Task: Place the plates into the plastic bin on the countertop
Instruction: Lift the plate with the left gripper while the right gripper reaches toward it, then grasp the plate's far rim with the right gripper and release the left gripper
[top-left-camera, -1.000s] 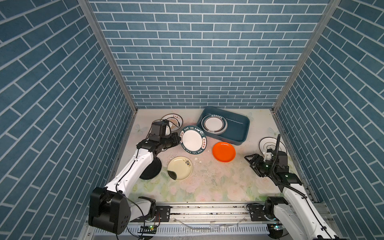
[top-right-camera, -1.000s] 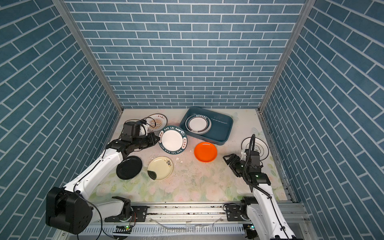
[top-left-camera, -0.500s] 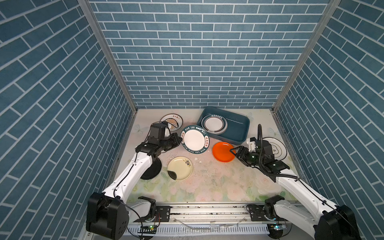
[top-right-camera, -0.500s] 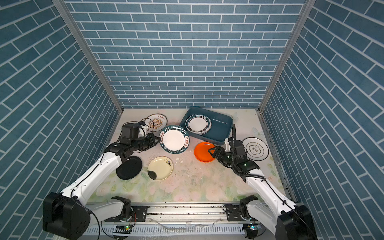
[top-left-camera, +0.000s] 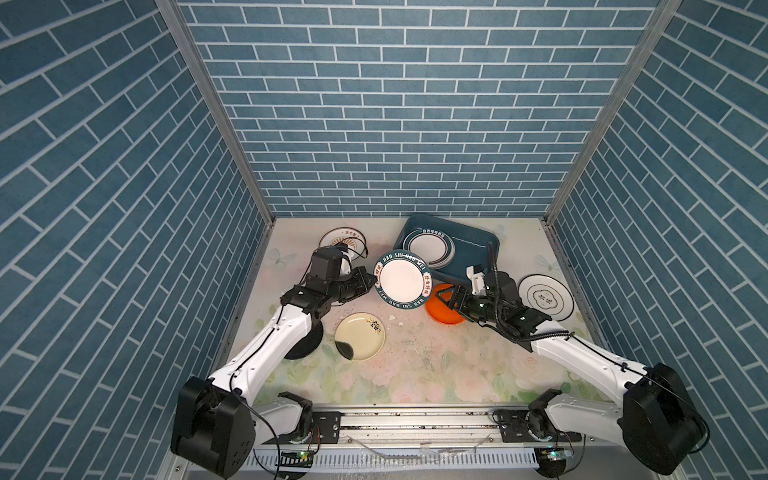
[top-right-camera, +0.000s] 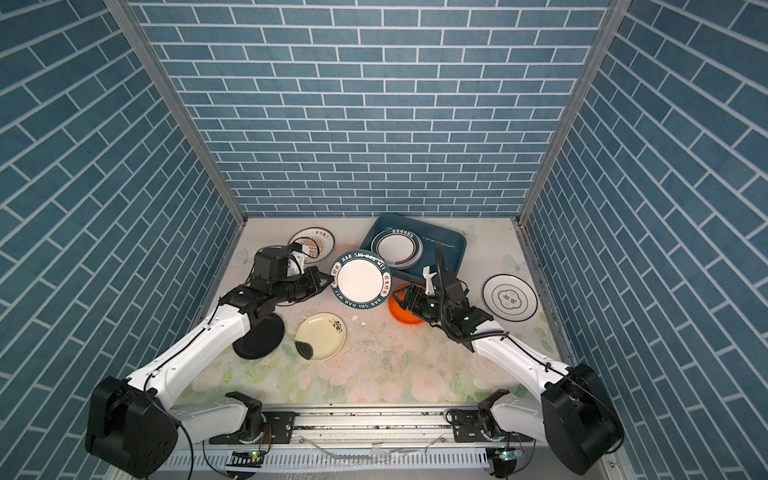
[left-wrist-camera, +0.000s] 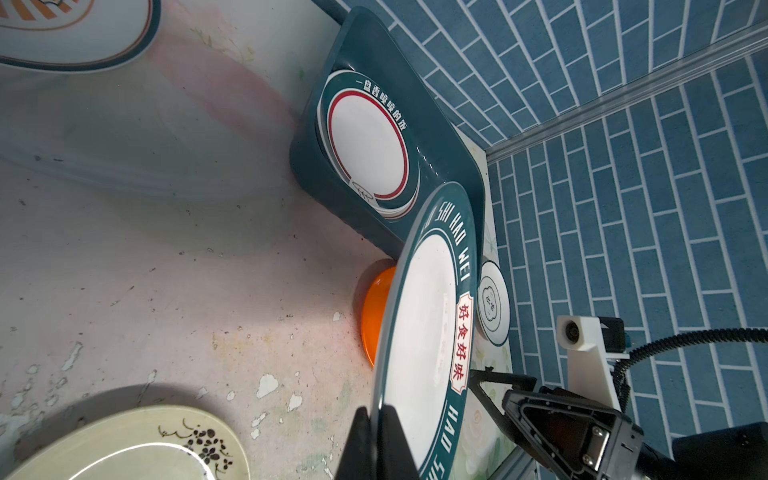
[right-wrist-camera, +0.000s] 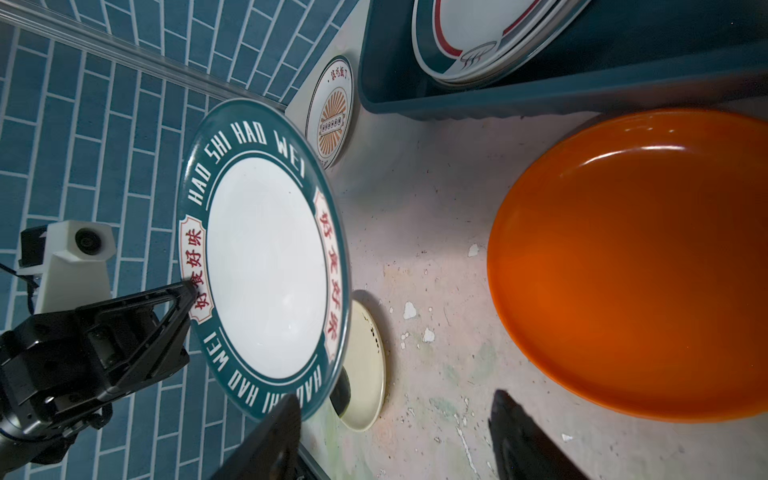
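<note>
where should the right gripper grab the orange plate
Probably the raised rim of the orange plate, on the edge nearest the open right gripper, from that arm's side. It lies flat on the countertop, so only the rim gives purchase, and the plastic bin and the HAO SHI HAO WEI plate in the left gripper crowd its far side.

The round orange plate (right-wrist-camera: 631, 266) looks glossy, perhaps melamine; the dark teal plastic bin (right-wrist-camera: 582, 91) is smooth with a sheen; the rose-printed cream countertop (left-wrist-camera: 166, 270) is matt, scuffed and flaking.
</note>
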